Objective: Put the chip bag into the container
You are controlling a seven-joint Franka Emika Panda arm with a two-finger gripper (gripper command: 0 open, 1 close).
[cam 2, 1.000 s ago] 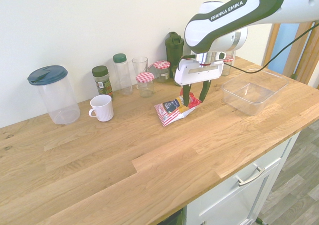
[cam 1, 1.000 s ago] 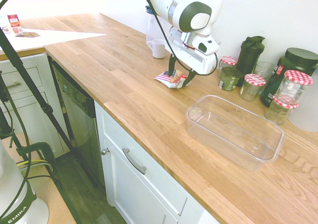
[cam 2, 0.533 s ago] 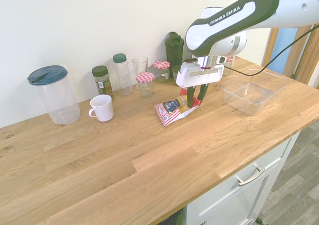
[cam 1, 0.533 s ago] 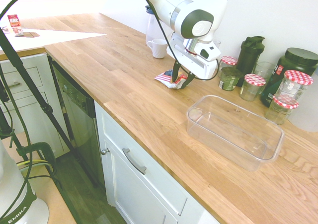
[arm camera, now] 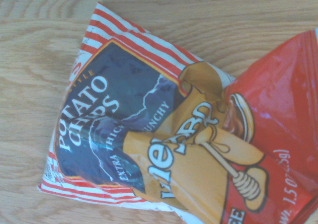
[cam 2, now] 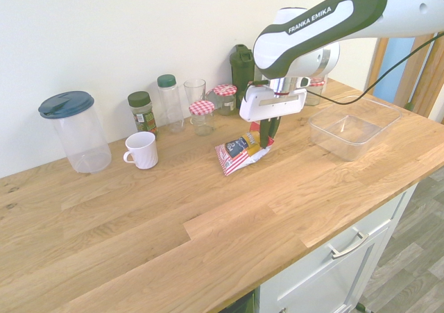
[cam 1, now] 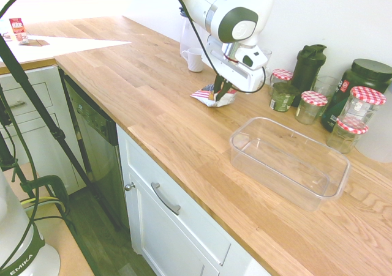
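wooden plank countertop runs the length of a kitchen, over white cabinet fronts with metal handles, and a pale wall stands behind it. seen from the second exterior view, the front stretch of the counter is bare wood.

further back, near the middle, the chip bag lies flat on the wood, its long axis slanting across the planks: the red-and-white striped end points toward the front edge of the counter and the mug side, the red end toward the wall and the container side. the wrist view shows its printed face up, with a dark blue panel, a yellow-orange patch and a red end.

the gripper points straight down over the bag's red end, its fingers drawn close together and pinching the foil there; the bag rests on the counter.

the container sits well apart to one side, open and upright on the wood.

beyond, a white mug stands near the wall; then a row along the wall: a clear lidded jug, spice jars, a glass, red-checked-lid jars and a dark shaker bottle.
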